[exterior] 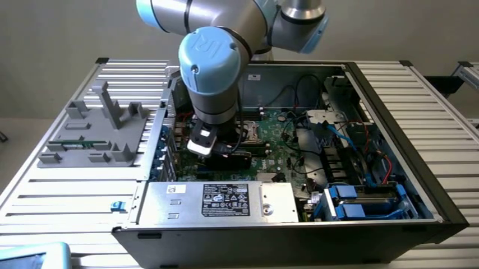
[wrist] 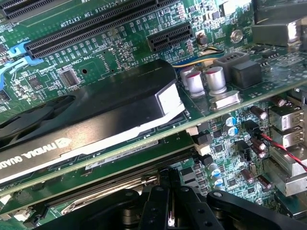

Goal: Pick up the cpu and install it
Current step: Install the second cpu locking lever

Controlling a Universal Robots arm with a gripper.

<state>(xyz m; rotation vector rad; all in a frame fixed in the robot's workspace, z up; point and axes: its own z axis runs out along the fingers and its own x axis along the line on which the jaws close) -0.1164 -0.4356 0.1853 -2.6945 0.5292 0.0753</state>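
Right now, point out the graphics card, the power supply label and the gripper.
Graphics card [wrist: 120, 103]: wrist view, on its black shroud.
Power supply label [exterior: 225, 199]: exterior view, middle of the label.
Gripper [wrist: 169, 206]: wrist view, between its shut fingertips.

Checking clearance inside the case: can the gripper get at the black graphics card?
Probably yes: the gripper sits inside the open case, close to the black graphics card, though with a green memory module visible between them.
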